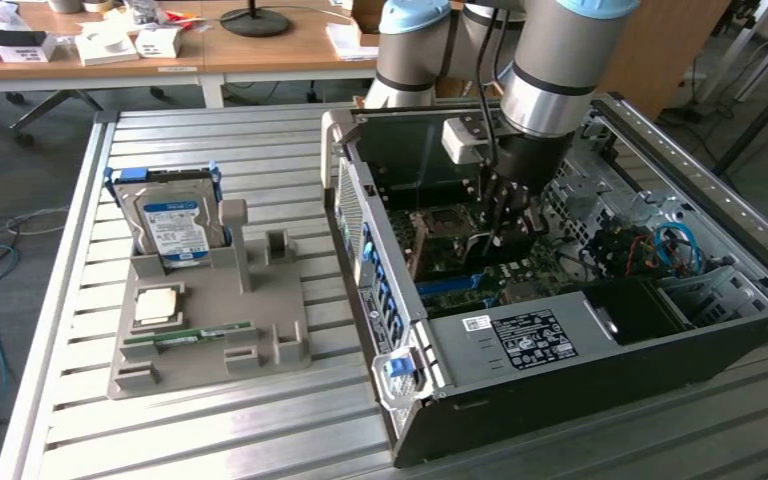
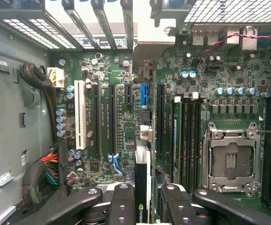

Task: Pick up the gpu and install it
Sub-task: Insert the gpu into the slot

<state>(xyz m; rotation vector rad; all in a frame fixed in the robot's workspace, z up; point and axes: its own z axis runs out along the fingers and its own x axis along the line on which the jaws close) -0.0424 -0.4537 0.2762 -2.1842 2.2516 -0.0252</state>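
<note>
Exterior view's left: grey holder (image 1: 277, 300) on table (image 1: 291, 430) carries hard drive (image 1: 177, 225) and memory stick (image 1: 204, 335).

Exterior view's right: open case (image 1: 491, 420), arm reaching in.

End effector (image 2: 147, 206) is partly closed, fingers (image 2: 123, 201) pinching gpu (image 2: 142, 180) by its upper edge. Card hangs edge-down over motherboard (image 2: 102, 63), in line with the long slots (image 2: 112, 117). Seated or not: cannot tell.

Handling, judged: light, stiff, thin, fragile. Best held on the bare board edge, clear of components. Likely tolerates little twist or side load.
</note>
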